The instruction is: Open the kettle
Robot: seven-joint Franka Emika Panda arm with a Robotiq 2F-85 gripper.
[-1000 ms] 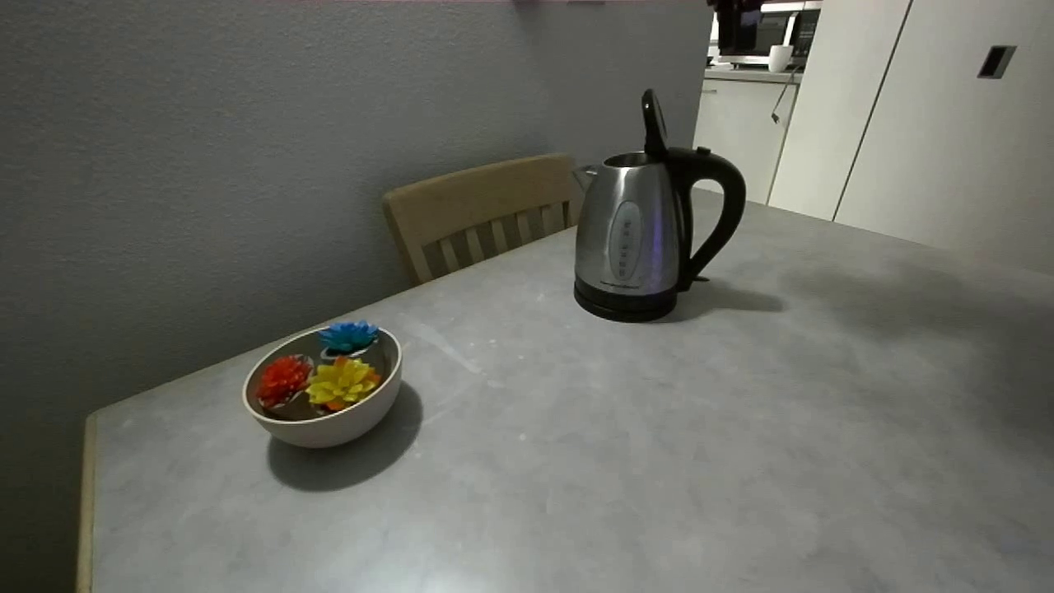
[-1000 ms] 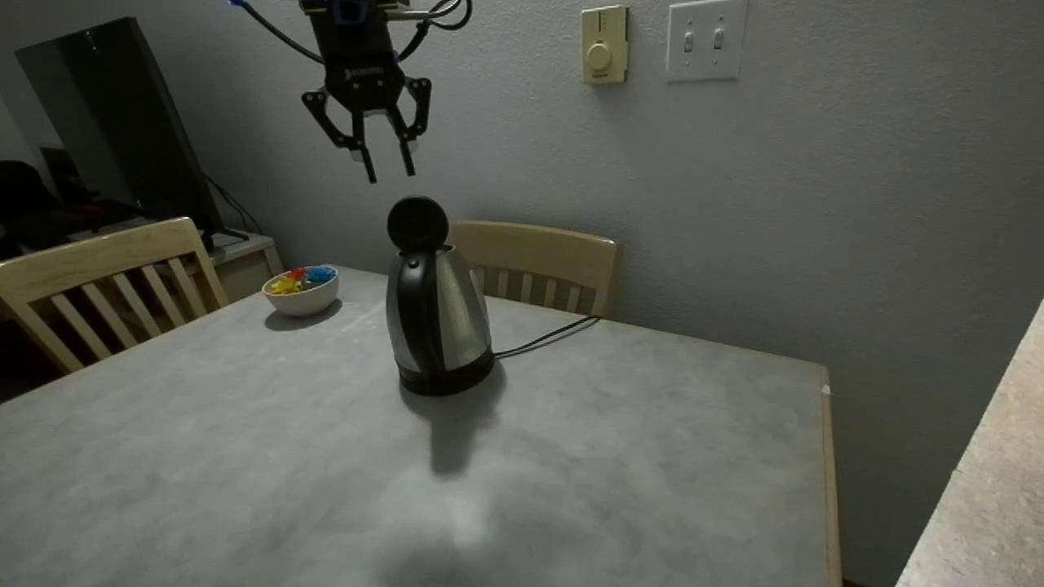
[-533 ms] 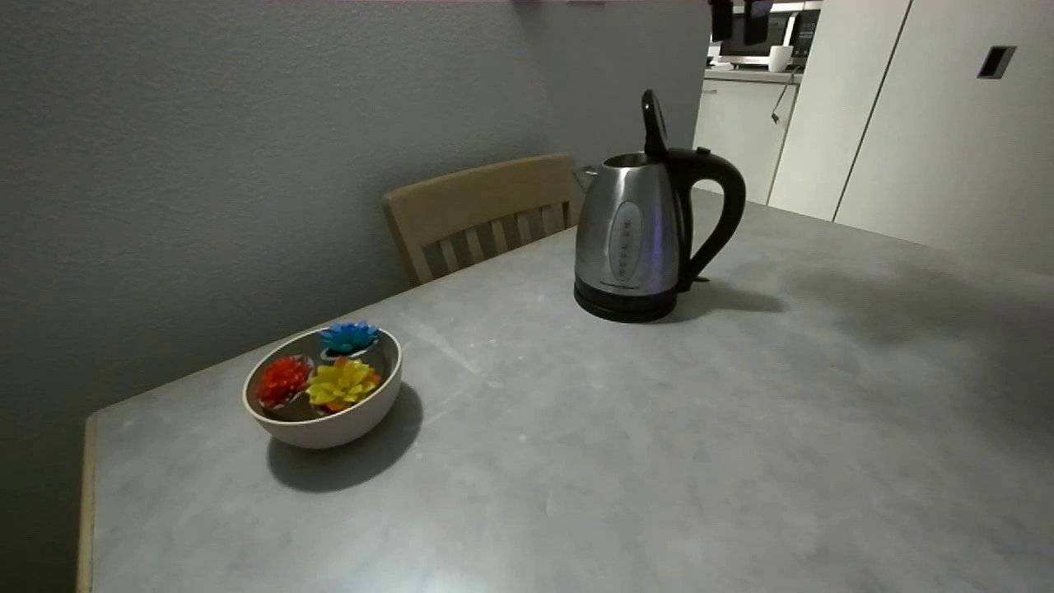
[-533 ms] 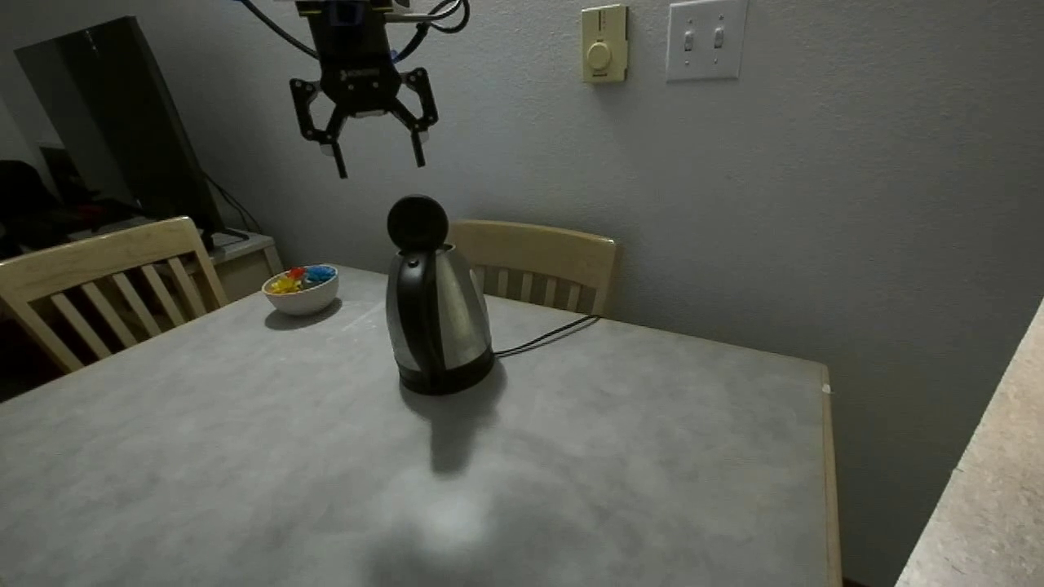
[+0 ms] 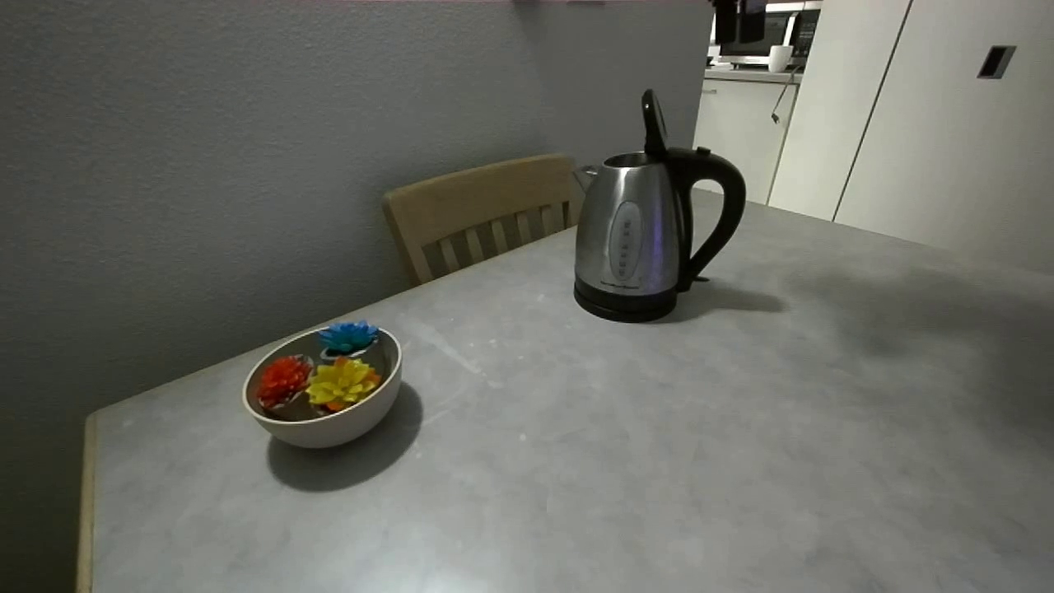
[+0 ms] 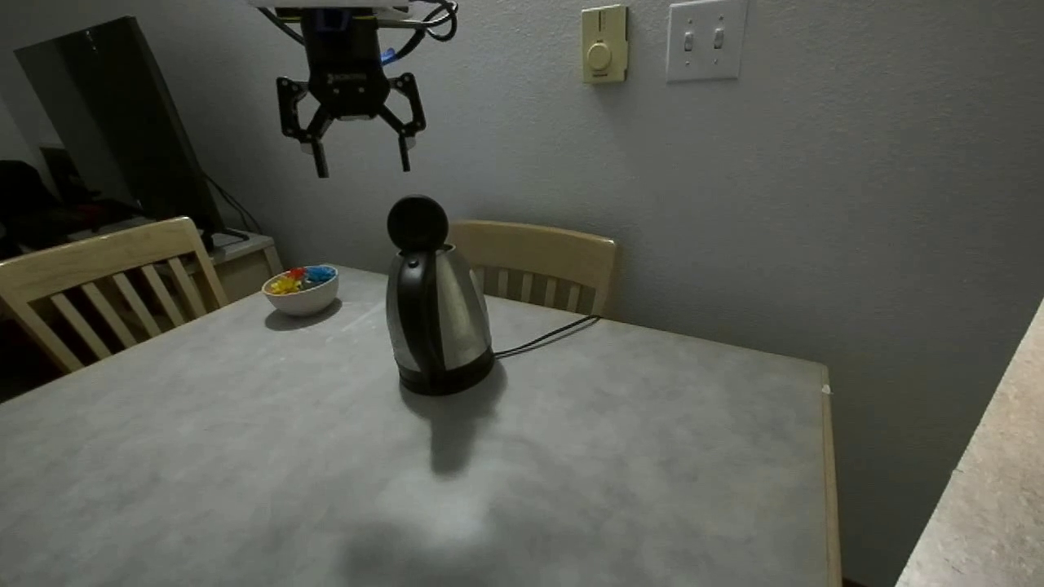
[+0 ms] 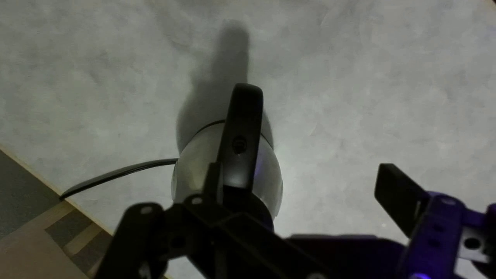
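The stainless-steel kettle (image 5: 624,247) stands upright on the table, seen in both exterior views. Its black lid (image 6: 418,223) is raised, standing nearly vertical above the rim at the handle side. Above the kettle, a little to the left in an exterior view, hangs my gripper (image 6: 364,172), open and apart from the lid. From the wrist view, the kettle's black handle (image 7: 244,124) lies below the left finger (image 7: 212,180), which covers part of the kettle top. The right finger (image 7: 399,197) is over bare table. Nothing sits between the fingers.
A white bowl (image 5: 329,432) with red, yellow and blue flowers stands near the table's edge. From the kettle's base a black cord (image 6: 546,336) runs to the table edge. Wooden chairs (image 6: 538,253) stand behind, close to the wall.
My gripper's jaws have spread from a narrower gap to wide. The gripper has shifted slightly left in an exterior view. The kettle and its raised lid have stayed put.
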